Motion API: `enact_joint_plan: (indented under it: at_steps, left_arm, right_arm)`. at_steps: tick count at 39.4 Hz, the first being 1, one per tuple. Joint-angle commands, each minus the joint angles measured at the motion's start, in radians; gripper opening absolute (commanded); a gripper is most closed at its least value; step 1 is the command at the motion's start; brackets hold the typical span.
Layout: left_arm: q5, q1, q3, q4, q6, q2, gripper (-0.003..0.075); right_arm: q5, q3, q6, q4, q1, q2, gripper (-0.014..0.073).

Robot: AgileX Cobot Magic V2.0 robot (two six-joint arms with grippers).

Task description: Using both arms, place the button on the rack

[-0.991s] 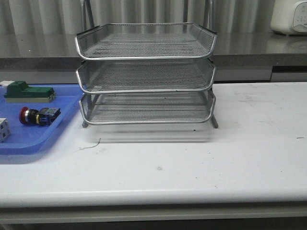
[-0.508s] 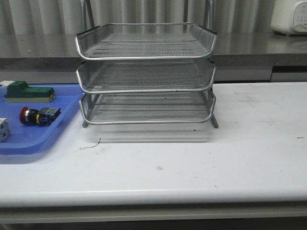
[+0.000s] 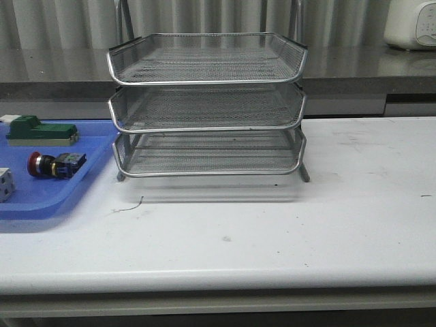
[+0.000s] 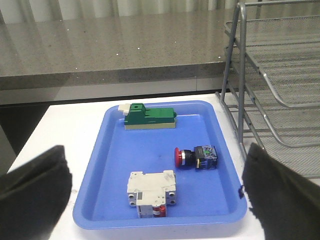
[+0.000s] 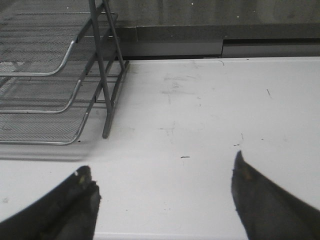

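Observation:
The button lies on its side in the blue tray at the table's left, its red head pointing left. In the left wrist view the button rests ahead of my open left gripper, whose black fingers stand wide apart with nothing between them. The three-tier wire rack stands at the middle back of the table, also seen as rack and rack. My right gripper is open over bare white table. Neither arm shows in the front view.
A green block and a white breaker share the blue tray; they show as the green block and white breaker. A grey counter runs behind the table. A white appliance sits at the far right.

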State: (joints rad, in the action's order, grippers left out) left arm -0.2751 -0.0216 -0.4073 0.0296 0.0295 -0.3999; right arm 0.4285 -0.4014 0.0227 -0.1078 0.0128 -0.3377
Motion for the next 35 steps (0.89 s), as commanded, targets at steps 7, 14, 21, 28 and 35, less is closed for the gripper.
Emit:
enact_joint_plan:
  at_steps: [7,14,21,28,35]
  left_arm:
    - [0.069,-0.001,-0.035,-0.001,0.001,-0.013,0.0603]
    - [0.069,-0.001,-0.035,-0.001,0.001,-0.013,0.0576]
    - [0.069,-0.001,-0.035,-0.001,0.001,-0.013,0.0576]
    - [0.069,-0.001,-0.035,-0.001,0.001,-0.013,0.0576]
    - [0.069,-0.001,-0.035,-0.001,0.001,-0.013,0.0576]
  right_arm:
    - [-0.157,-0.02,0.004,-0.024,-0.004,-0.026,0.0601]
    - [-0.151,-0.077,0.004,-0.2,-0.004,-0.199,0.0601]
    - [-0.16,-0.171,0.004,-0.331,-0.004,-0.483,0.0601]
    - [-0.218,-0.243,0.004,-0.429,-0.004,-0.735,0.0601]
    - [-0.213,-0.314,0.026,-0.527,-0.001,-0.93,0.0563]
